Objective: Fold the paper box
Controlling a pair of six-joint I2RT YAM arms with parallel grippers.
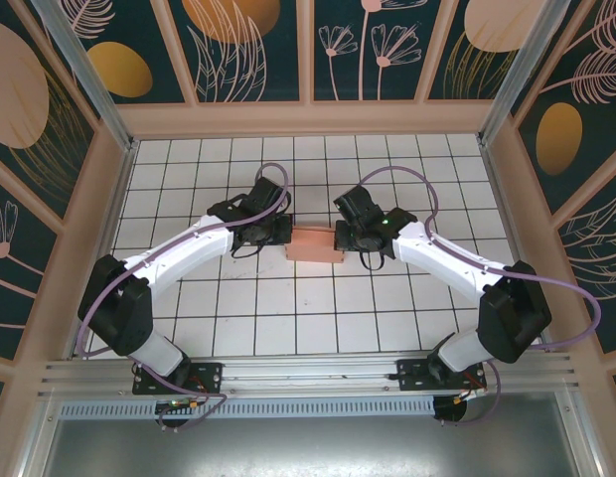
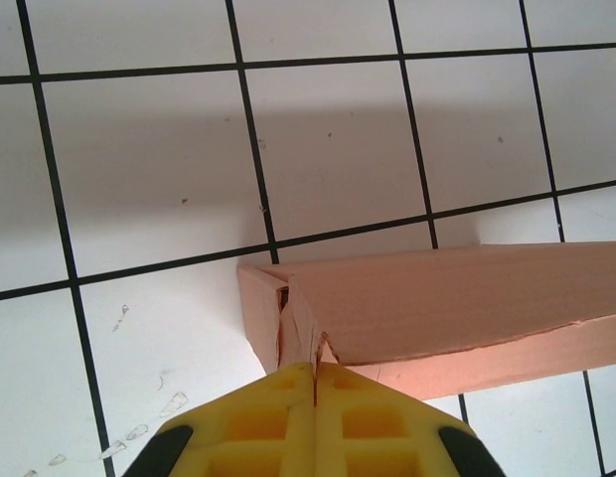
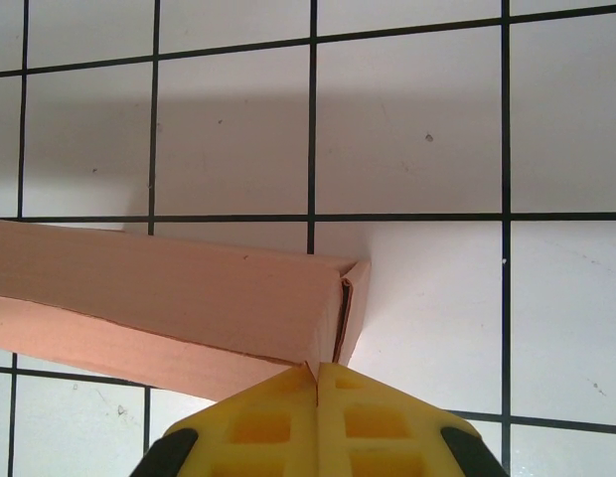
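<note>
- In the left wrist view, at lower centre, the left gripper point(image 2: 315, 370) had its jaws fully closed. Its tips touched the crumpled end flap of the box point(image 2: 437, 298). Whether any card was nipped between them could not be told.
- Likely risk: more pushing there could crease or tear the thin card.
- In the right wrist view, the right gripper point(image 3: 317, 373) had its jaws closed on a thin edge of card at the box's other end, where a flap stood slightly ajar.
- Likely risk: uneven pressure from the two sides could twist the box or slide it.
- From above, both arms rose from the bottom edge with elbows out. Their forearms angled inward to the box at centre on the table point(image 1: 288, 328).
</note>
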